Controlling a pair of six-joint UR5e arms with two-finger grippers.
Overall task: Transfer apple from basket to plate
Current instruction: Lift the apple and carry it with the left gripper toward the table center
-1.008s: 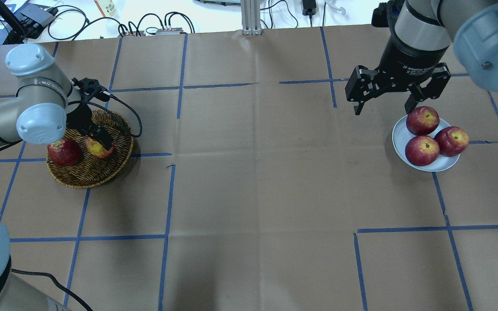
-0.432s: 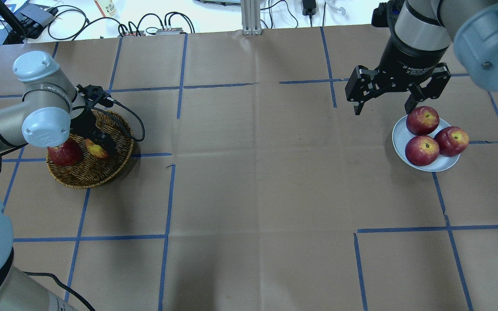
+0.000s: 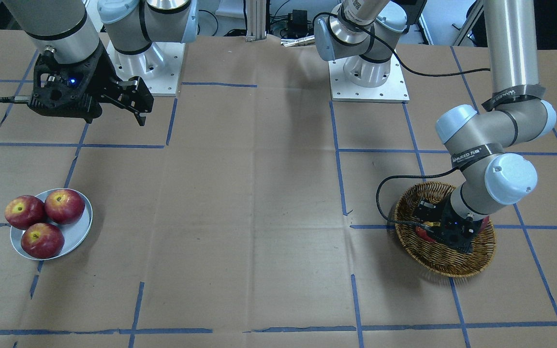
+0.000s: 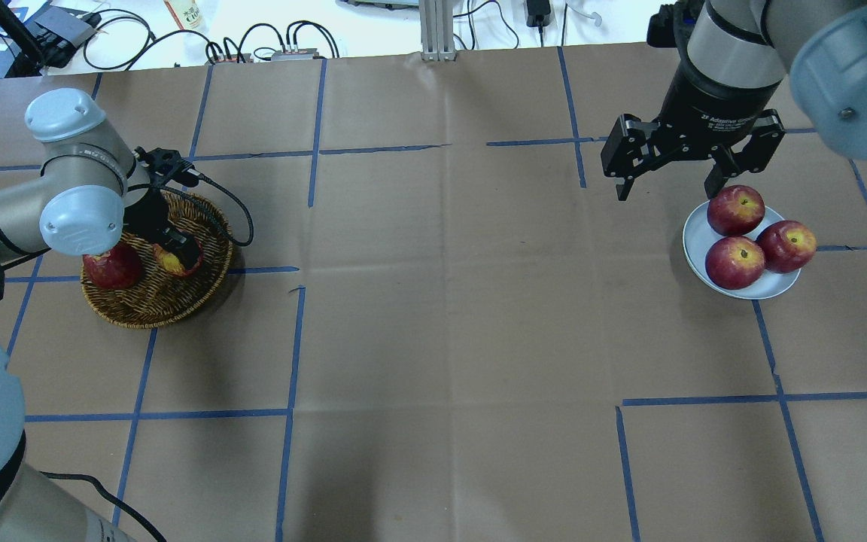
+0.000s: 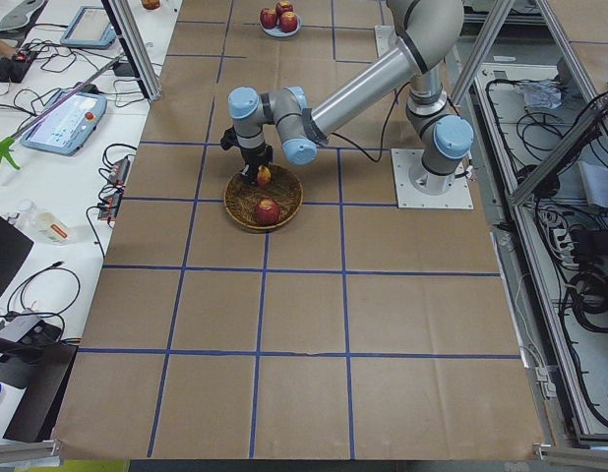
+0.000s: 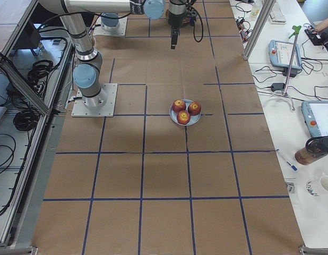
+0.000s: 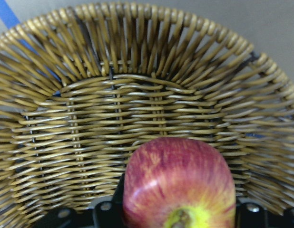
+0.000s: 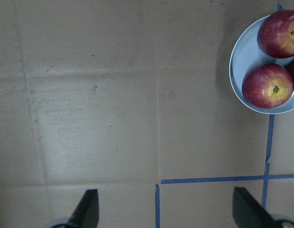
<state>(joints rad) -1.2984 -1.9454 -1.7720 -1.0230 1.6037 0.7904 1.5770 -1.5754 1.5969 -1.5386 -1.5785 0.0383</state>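
Note:
The streaky orange-red apple sits in the brown wicker basket at the table's left. My left gripper reaches down into the basket and is closing on this apple. In the left wrist view the apple fills the space between the fingers, in front of the basket wall. The pale grey-blue plate at the right holds three dark red apples. My right gripper is open and empty, above the table just behind and left of the plate.
A darker red apple lies in the basket to the left of the streaky one, under my left arm's elbow. Brown paper with blue tape lines covers the table. Cables and boxes lie beyond the far edge.
My left arm's elbow and wrist have shifted a little to the right over the basket, with the gripper staying at the streaky apple. The right arm has not moved.

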